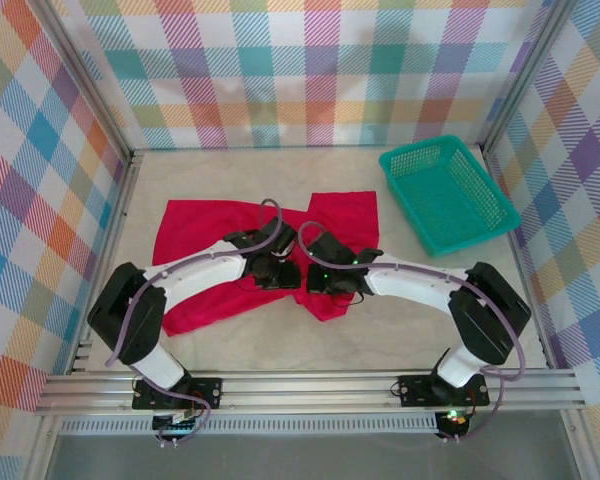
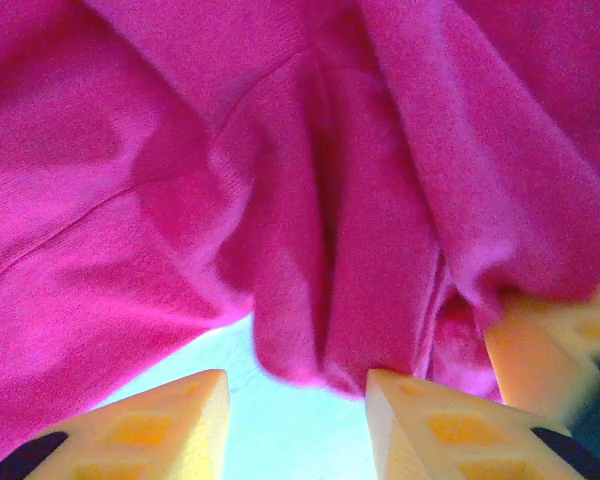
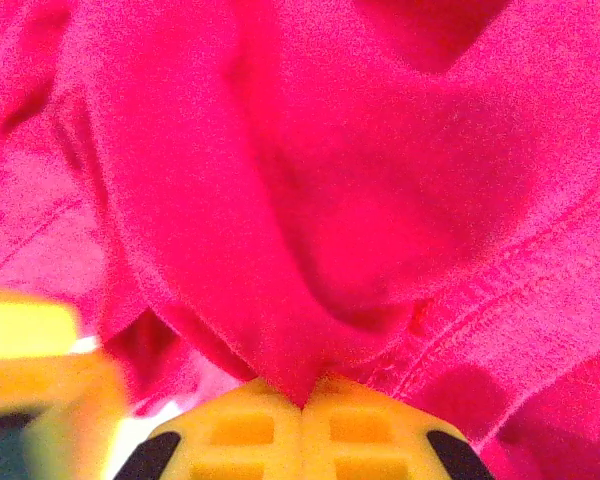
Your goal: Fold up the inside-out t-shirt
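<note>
**Over the near hem: one thin pinch, one empty bite**

Around the middle of the counter (image 1: 310, 340) lies the inside-out t-shirt (image 1: 220, 225), bunched and askew, close beside the teal basket (image 1: 447, 192). Both my pincers meet at its near edge, almost touching each other.

My right pincer (image 3: 305, 400) is closed tight, with a fold of red cloth caught at the very tips. That hold looks thin. If I lift or pull quickly, I judge the fold could slide out and drop back in a heap.

My left pincer (image 2: 295, 385) stands partly open and grips nothing. Its fingers (image 2: 185, 420) are apart, with bare counter showing between them, and a lobe of cloth sags just above the gap. Closing here might catch several layers at once. The whole bunch would then drag along instead of one edge spreading flat. It might also catch only a wisp.

The two pincers are crowded together, so their fingers could knock against each other. Grips this close also give me little width to stretch the cloth, so it may twist.
</note>
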